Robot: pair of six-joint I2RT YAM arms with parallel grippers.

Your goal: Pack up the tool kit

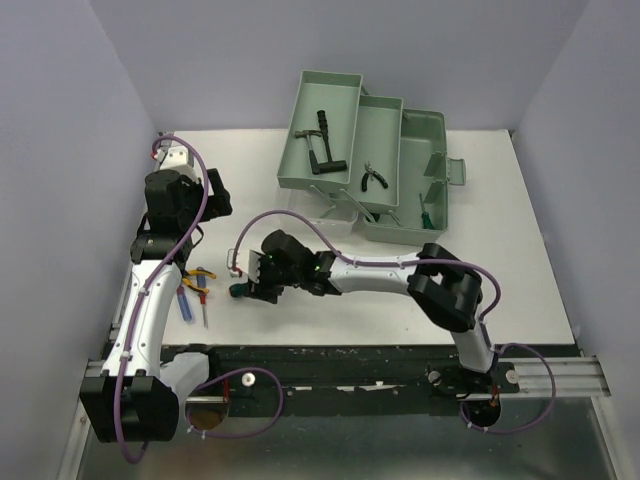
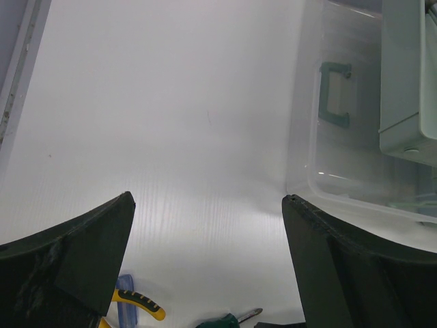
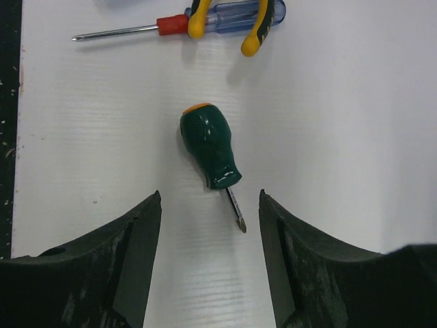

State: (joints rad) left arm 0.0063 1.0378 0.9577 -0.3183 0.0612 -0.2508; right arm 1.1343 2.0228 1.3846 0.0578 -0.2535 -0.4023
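Holding nothing, with right gripper open around the tip of the screwdriver and left gripper open wide near the lid.

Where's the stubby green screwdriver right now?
Right wrist view: the stubby green screwdriver lies on the table just ahead of the open right pincer, blue-handled screwdriver and yellow pliers beyond it.

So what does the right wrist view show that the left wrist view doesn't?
Only right wrist: the blue screwdriver's red collar and full shaft, and the green screwdriver whole. Only left wrist: the translucent lid and a corner of the toolbox. Both: the yellow-handled pliers, parts of both screwdrivers, the white table.
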